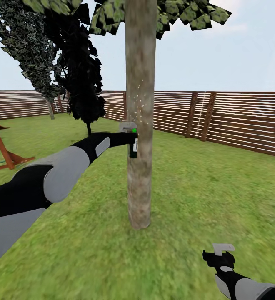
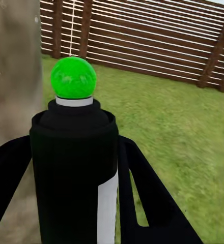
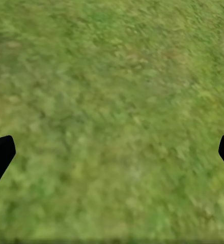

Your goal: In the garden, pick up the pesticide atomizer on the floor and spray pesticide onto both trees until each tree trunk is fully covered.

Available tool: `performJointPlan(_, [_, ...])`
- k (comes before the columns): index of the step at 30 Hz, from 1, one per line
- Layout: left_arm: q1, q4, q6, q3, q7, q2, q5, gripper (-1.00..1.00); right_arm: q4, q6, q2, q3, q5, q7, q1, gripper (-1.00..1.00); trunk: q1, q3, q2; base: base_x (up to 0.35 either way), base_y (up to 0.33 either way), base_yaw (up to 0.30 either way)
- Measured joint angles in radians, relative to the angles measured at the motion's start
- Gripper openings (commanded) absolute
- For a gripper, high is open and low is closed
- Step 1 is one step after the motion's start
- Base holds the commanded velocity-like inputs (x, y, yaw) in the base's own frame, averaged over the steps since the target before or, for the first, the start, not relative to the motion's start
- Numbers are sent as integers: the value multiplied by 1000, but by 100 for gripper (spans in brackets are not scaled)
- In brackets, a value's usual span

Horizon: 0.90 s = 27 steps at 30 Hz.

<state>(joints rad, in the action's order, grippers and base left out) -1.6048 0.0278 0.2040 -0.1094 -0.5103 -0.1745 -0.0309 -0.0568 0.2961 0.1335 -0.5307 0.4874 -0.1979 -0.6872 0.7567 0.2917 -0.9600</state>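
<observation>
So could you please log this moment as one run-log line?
left gripper: shut on pesticide atomizer | spray specks on tree trunk | right gripper: open, over lawn

Tree trunk (image 1: 140, 125) stands beside the left gripper (image 1: 131, 137); the held pesticide atomizer (image 1: 133, 148) sits right against it. Open lawn (image 1: 204, 187) to both sides and below. Right gripper (image 1: 221, 254) spread wide, only grass beneath; fence (image 1: 237, 121) well beyond.
</observation>
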Motion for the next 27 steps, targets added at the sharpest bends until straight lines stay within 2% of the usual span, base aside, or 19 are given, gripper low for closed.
performJointPlan(2, [8, 0, -5, -2, -1, 0, 25, -100, 0, 0, 0, 0, 0, 0, 0, 100, 0, 0, 0, 0, 0, 0])
performJointPlan(8, [30, 0, -8, -1, 14, 0, 57, -100, 0, 0, 0, 0, 0, 0, 0, 100, 0, 0, 0, 0, 0, 0])
performJointPlan(10, [34, 1, -8, 0, 152, 0, 61, -100, 0, 0, 0, 0, 0, 0, 0, 100, 0, 0, 0, 0, 0, 0])
performJointPlan(12, [49, 1, -9, 0, 228, 0, 63, -100, 0, 0, 0, 0, 0, 0, 0, 100, 0, 0, 0, 0, 0, 0])
performJointPlan(14, [62, 1, -9, -3, 264, 0, 64, -100, 0, 0, 0, 0, 0, 0, 0, 100, 0, 0, 0, 0, 0, 0])
performJointPlan(20, [87, 1, -23, -4, 291, 0, 65, -100, 0, 0, 0, 0, 0, 0, 0, 100, 0, 0, 0, 0, 0, 0])
performJointPlan(23, [142, 2, -62, -1, 292, 0, 62, -100, 0, 0, 0, 0, -1, 0, 0, 100, 0, 0, 0, 0, 0, 0])
performJointPlan(25, [206, 2, -123, 1, 296, 0, 60, -100, 0, 0, 0, 0, -1, -1, 0, 100, 0, 0, 0, 0, 0, 0])
performJointPlan(26, [254, 4, -153, -6, 314, 0, 63, -100, 0, 0, 0, 0, -1, 0, 0, 100, 0, 0, 0, 0, 0, 0])
performJointPlan(27, [328, -2, -174, 2, 324, 0, 60, -100, 0, 0, 0, 0, -1, 0, 0, 100, 0, 0, 0, 0, 0, 0])
